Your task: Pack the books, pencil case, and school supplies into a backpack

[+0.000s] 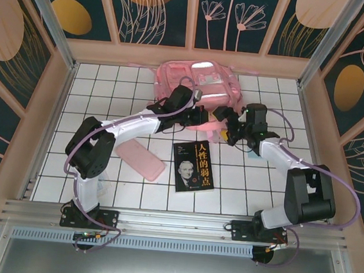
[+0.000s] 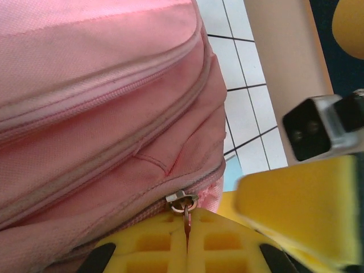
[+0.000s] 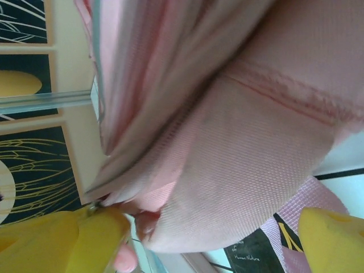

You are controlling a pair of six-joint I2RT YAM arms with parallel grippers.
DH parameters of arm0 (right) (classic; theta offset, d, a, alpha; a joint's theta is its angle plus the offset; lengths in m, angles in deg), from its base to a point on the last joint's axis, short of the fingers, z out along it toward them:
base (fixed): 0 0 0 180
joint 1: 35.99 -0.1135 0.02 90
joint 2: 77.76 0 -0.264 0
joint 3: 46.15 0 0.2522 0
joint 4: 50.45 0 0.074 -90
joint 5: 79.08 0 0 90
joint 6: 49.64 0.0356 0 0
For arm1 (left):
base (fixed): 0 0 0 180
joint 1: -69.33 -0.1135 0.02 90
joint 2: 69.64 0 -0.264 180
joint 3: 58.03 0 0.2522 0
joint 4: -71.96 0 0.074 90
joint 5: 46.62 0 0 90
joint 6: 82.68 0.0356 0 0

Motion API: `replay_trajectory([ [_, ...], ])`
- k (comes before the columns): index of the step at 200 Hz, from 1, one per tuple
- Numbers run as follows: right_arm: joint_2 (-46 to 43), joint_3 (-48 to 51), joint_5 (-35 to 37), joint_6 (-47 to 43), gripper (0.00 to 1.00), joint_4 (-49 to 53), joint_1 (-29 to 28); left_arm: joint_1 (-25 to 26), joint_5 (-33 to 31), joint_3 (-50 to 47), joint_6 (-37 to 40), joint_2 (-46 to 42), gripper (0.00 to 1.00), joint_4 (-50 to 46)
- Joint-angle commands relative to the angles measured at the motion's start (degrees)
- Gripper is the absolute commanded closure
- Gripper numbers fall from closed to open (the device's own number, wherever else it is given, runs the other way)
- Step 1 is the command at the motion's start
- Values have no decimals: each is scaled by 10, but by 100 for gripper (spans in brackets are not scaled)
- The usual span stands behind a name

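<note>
Here the backpack [image 2: 102,102] is cropped; left end effector [image 2: 186,227] pinches its zipper pull [image 2: 183,199].

A flat tabletop of white square tiles with dark joints [image 1: 109,91] lay inside a pale wooden frame [image 1: 189,58]. Dark blue-green wall panels with orange ovals and thin pale leaf drawings [image 1: 155,11] stood around it. A silver ribbed metal rail [image 1: 173,223] ran along the near edge.

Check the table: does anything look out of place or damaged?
Nothing spilled or damaged. The backpack fabric is bunched into a thick fold at its near edge, and the left tool pinches a zipper pull. The book and pencil case lie askew on the table, unpacked.
</note>
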Motion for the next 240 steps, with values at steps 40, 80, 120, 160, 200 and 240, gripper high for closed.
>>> replay_trajectory([
  [40, 111, -2, 6, 115, 59, -245, -11, 11, 14, -72, 18, -78, 100, 2],
  [80, 78, -22, 29, 66, 100, -167, -12, -9, -107, -113, 74, -91, 100, -93],
  [120, 25, -21, 20, 36, 100, -105, -3, -96, -169, -189, 77, -109, 100, -65],
  [160, 39, -27, -7, 38, 100, -116, -13, -136, -291, -152, 133, -92, 100, -54],
  [200, 26, -39, -12, 7, 100, -75, -16, -211, -362, -98, 155, -2, 100, 10],
  [240, 29, -52, -20, -23, 100, -44, -17, -224, -351, 0, 196, 75, 100, 24],
])
